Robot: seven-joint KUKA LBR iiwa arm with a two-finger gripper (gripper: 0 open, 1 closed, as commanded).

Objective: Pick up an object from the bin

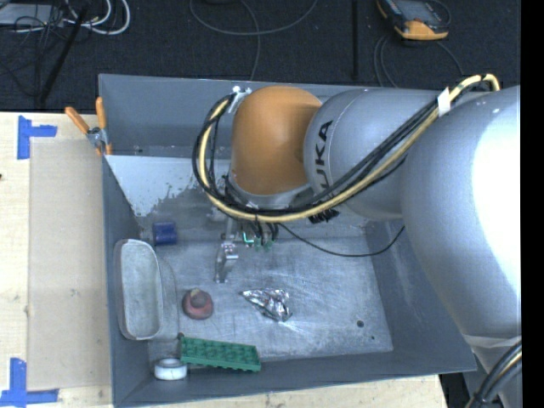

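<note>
Gripper (226, 266) over bin floor (340, 313) | open/closed: cannot tell | maroon cap (199, 304) at 7 o'clock | crumpled foil (268, 303) at 4 o'clock

The bin (161, 113) is being looked down on from above and a little off to one side: its far wall is set toward the top of the view, its near rim along the bottom. The whole bin bottom is taken in from fairly near, with a band of dark floor (297, 32) caught beyond the far wall. The arm (408, 168) is seen stretched in from the right, close under the lens, and the hand (223, 272) is viewed from above, low over the bin's middle.
</note>
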